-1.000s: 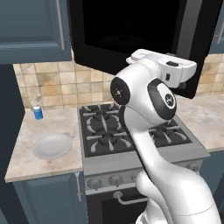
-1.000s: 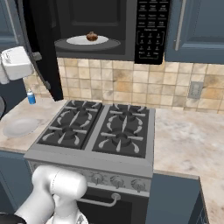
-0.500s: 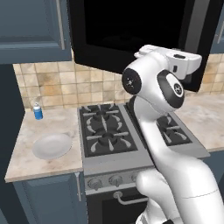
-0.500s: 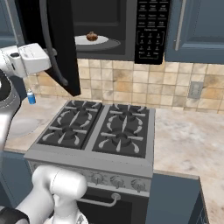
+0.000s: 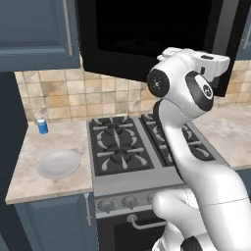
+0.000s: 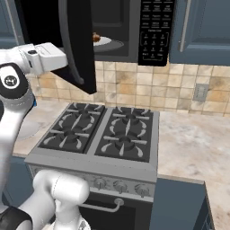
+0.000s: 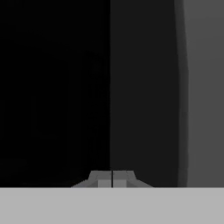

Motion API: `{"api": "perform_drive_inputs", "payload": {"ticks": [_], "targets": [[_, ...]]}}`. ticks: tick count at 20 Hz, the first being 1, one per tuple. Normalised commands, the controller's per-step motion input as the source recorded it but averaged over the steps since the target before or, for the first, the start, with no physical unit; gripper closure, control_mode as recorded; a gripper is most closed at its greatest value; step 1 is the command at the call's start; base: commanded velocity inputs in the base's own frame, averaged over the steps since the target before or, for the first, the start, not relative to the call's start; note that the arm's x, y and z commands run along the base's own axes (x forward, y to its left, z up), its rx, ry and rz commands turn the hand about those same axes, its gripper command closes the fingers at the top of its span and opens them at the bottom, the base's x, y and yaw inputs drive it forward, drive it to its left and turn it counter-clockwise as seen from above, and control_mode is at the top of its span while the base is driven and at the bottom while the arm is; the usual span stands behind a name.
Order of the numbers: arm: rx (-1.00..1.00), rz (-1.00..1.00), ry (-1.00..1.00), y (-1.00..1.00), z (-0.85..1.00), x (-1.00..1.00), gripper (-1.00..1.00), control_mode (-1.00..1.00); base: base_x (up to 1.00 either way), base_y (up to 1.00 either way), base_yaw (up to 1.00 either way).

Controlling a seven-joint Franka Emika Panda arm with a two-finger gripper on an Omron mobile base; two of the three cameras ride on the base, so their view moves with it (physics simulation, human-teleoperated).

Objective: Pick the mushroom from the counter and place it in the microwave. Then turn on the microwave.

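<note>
The microwave (image 6: 121, 31) hangs above the stove with its dark door (image 6: 77, 45) half swung in. Inside, the brown mushroom (image 6: 96, 36) lies on a white plate (image 6: 107, 42), partly hidden by the door's edge. The keypad (image 6: 155, 27) is at the microwave's right. My gripper (image 6: 67, 57) is shut, holds nothing, and its tips press against the door's outer face. In the hand view the gripper (image 7: 112, 179) shows closed tips against dark glass. From the left, the hand (image 5: 213, 63) sits in front of the black door (image 5: 147, 34).
A black gas stove (image 6: 103, 134) lies under the microwave. On the left counter (image 5: 29, 171) rest a white plate (image 5: 59, 163) and a small blue bottle (image 5: 42, 125). More counter (image 6: 193, 143) runs to the right. Dark blue wall cabinets (image 6: 202, 27) flank the microwave.
The hand has moved to the right against the microwave door, and the door has swung from wide open to about half closed. The mushroom stays on its plate inside.
</note>
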Motion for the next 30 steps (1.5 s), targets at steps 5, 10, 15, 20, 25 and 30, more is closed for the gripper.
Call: {"api": "perform_drive_inputs", "payload": {"ticks": [5, 10, 15, 20, 25, 30], "targets": [[0.00, 0.03, 0.01, -0.26, 0.01, 0.32, 1.00, -1.00, 0.00, 0.00, 0.00], [0.00, 0.03, 0.01, -0.26, 0.01, 0.32, 1.00, -1.00, 0.00, 0.00, 0.00], [0.00, 0.03, 0.01, -0.24, 0.01, 0.33, 1.00, -1.00, 0.00, 0.00, 0.00], [0.00, 0.03, 0.01, -0.24, 0.00, 0.33, 1.00, -1.00, 0.00, 0.00, 0.00], [0.00, 0.04, 0.01, -0.23, 0.00, 0.34, 1.00, -1.00, 0.00, 0.00, 0.00], [0.00, 0.05, 0.01, -0.22, 0.00, 0.32, 1.00, -1.00, 0.00, 0.00, 0.00]]}}
